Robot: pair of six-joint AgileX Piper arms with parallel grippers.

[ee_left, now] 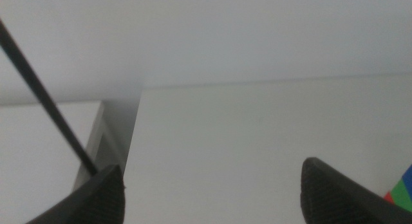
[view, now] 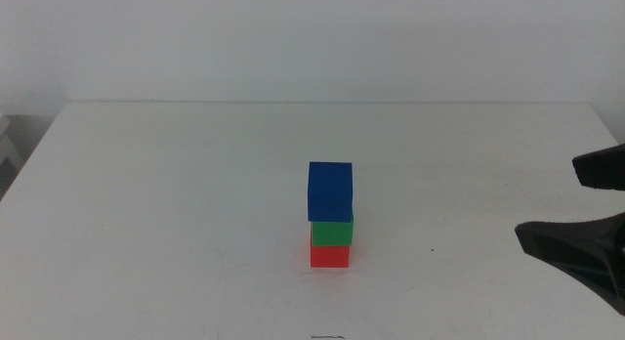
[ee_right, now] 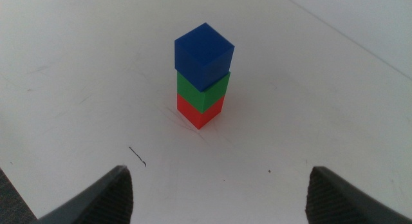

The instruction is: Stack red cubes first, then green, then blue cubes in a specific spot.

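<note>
A stack of three cubes stands on the white table (view: 146, 203) near its middle: the red cube (view: 329, 255) at the bottom, the green cube (view: 332, 232) on it, the blue cube (view: 329, 191) on top. The right wrist view shows the same stack: red (ee_right: 200, 112), green (ee_right: 203, 91), blue (ee_right: 203, 54). My right gripper (view: 591, 208) is open and empty at the right edge of the middle view, well clear of the stack. My left gripper (ee_left: 212, 188) is open and empty, out of the middle view; a corner of the stack (ee_left: 403, 187) shows beside one jaw.
The table's left edge (ee_left: 136, 130) and a thin dark cable (ee_left: 45, 102) show in the left wrist view. A small dark mark (ee_right: 138, 156) lies on the tabletop in front of the stack.
</note>
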